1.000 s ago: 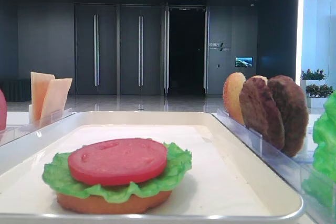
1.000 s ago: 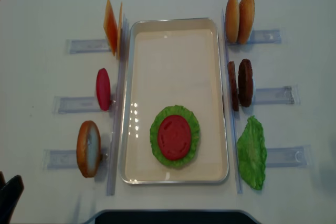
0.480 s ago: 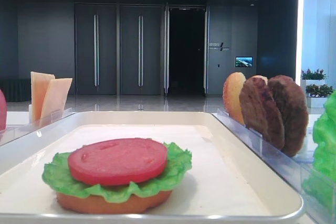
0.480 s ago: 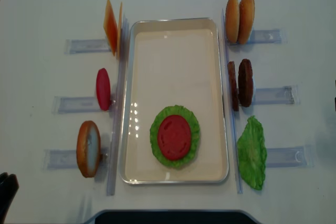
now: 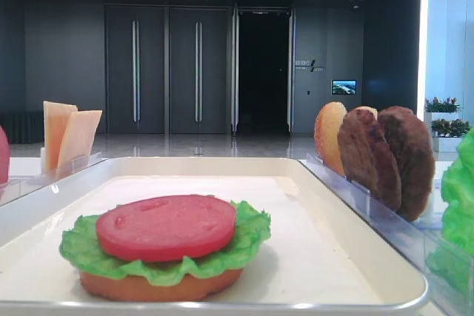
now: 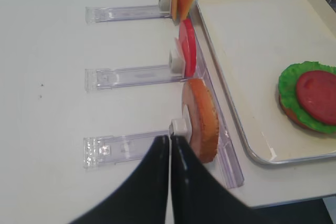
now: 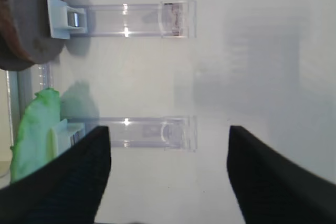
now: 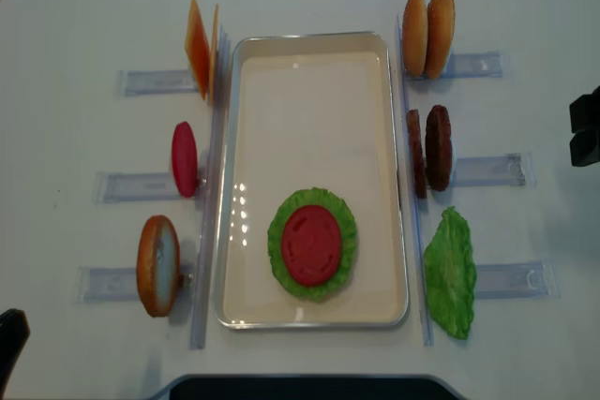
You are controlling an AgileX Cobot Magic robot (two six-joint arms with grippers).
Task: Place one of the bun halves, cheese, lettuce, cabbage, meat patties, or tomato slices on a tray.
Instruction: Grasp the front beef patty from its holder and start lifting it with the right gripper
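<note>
On the cream tray point(image 8: 281, 110) lies a stack: a bun half point(image 5: 159, 286), lettuce point(image 5: 248, 242) and a tomato slice point(image 8: 311, 244) on top. Two meat patties point(image 8: 428, 149) stand in a rack to the tray's right, below two bun halves point(image 8: 428, 35). A loose lettuce leaf point(image 8: 450, 274) leans nearer the front. Left of the tray stand cheese point(image 8: 201, 49), a tomato slice point(image 8: 184, 158) and a bun half point(image 8: 157, 265). My left gripper point(image 6: 170, 138) is shut and empty, just left of that bun half point(image 6: 202, 119). My right gripper point(image 7: 168, 145) is open above the table, right of the patties point(image 7: 23, 19).
Clear plastic racks point(image 8: 141, 185) lie on the white table on both sides of the tray. A rack end point(image 7: 173, 132) sits between my right fingers. The table's front edge point(image 8: 300, 383) is close in front of the tray.
My left gripper has shut and stayed in place. My right gripper has come into the overhead view at the right edge. The food has not moved.
</note>
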